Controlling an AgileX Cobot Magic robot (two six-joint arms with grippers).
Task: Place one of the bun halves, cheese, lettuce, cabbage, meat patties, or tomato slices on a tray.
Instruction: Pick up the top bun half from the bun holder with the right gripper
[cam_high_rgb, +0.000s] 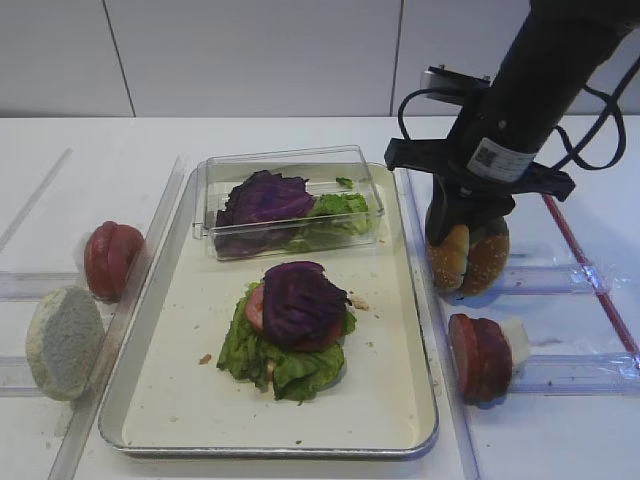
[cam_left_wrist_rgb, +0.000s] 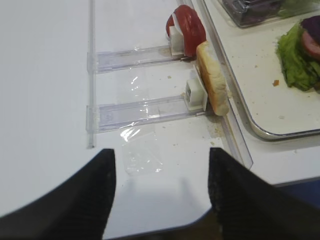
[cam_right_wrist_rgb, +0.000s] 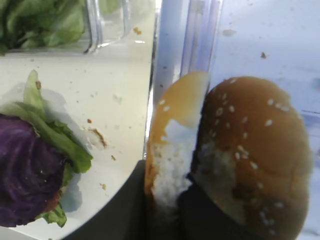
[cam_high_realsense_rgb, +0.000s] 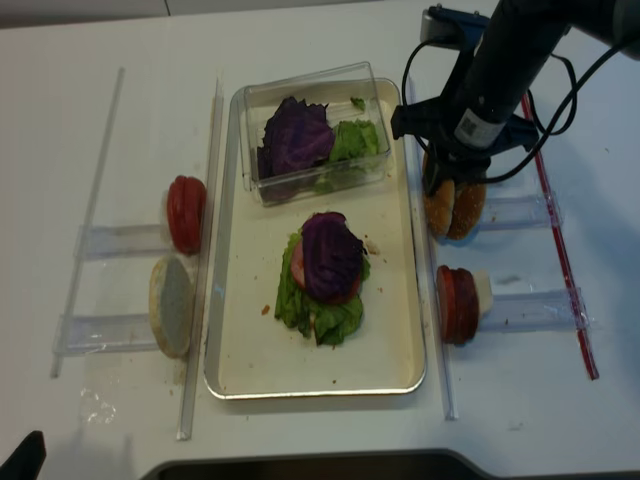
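Observation:
Two sesame-seeded bun halves stand on edge in a clear rack right of the tray (cam_high_rgb: 180, 400). My right gripper (cam_right_wrist_rgb: 170, 185) reaches down from above and is shut on the golden bun half (cam_right_wrist_rgb: 172, 117) nearer the tray, one finger on each face. The darker bun (cam_right_wrist_rgb: 260, 150) leans against the outer finger. In the overhead view the gripper (cam_high_rgb: 455, 235) sits on top of both buns. On the tray lies a stack of lettuce (cam_high_rgb: 270, 360), a red slice and cabbage (cam_high_rgb: 300, 300). My left gripper (cam_left_wrist_rgb: 161, 155) hangs open over bare table.
A clear plastic box (cam_high_rgb: 290, 200) with cabbage and lettuce sits at the tray's far end. Red-brown slices (cam_high_rgb: 480, 355) stand in a second rack at the right. Left of the tray stand tomato slices (cam_high_rgb: 108, 258) and a pale bun half (cam_high_rgb: 65, 340). A red strip (cam_high_rgb: 590, 270) lies far right.

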